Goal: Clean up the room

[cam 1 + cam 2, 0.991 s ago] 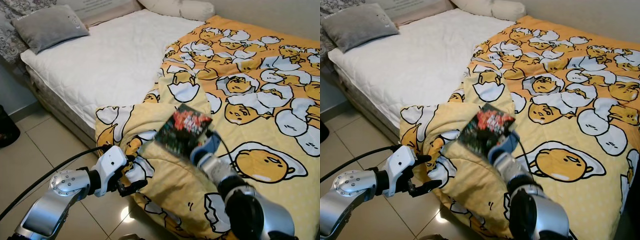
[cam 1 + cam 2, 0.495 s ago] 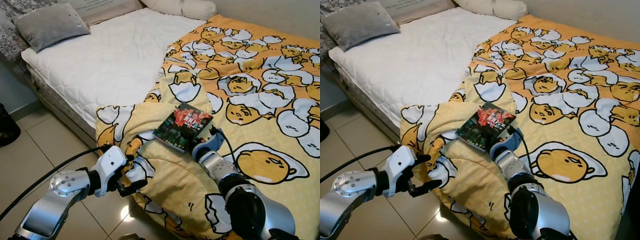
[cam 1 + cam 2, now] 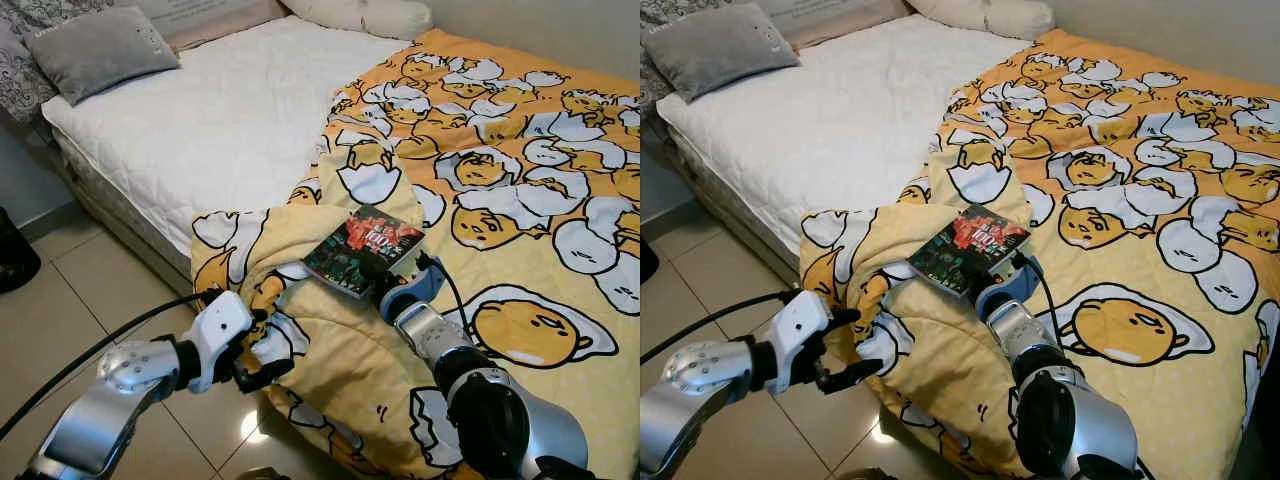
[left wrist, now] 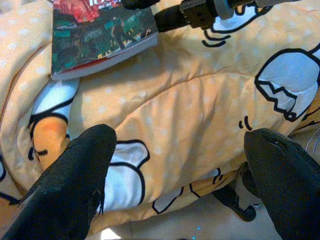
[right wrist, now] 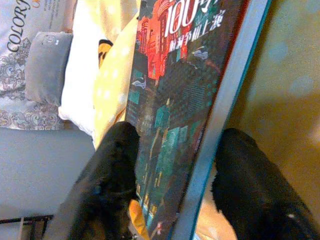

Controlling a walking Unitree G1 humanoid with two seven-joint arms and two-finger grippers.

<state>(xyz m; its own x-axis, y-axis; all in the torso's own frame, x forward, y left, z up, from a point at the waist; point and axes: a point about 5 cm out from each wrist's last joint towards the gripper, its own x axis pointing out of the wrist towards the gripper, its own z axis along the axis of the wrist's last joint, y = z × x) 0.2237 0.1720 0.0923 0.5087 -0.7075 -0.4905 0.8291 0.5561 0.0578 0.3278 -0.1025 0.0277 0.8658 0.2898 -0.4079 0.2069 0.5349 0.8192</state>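
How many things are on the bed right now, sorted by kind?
Books: 1, the book between the right gripper's fingers, on the duvet
Duvets: 1, the yellow egg-print duvet
Pillows: 3, the grey pillow, the white pillow, the patterned pillow
Total: 5

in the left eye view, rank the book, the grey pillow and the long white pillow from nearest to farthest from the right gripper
1. The dark paperback book with a red and teal cover lies on the yellow egg-print blanket, between the jaws of the right gripper.
2. The long white pillow lies at the far end of the bed, straight ahead.
3. The grey square pillow sits at the far left corner.
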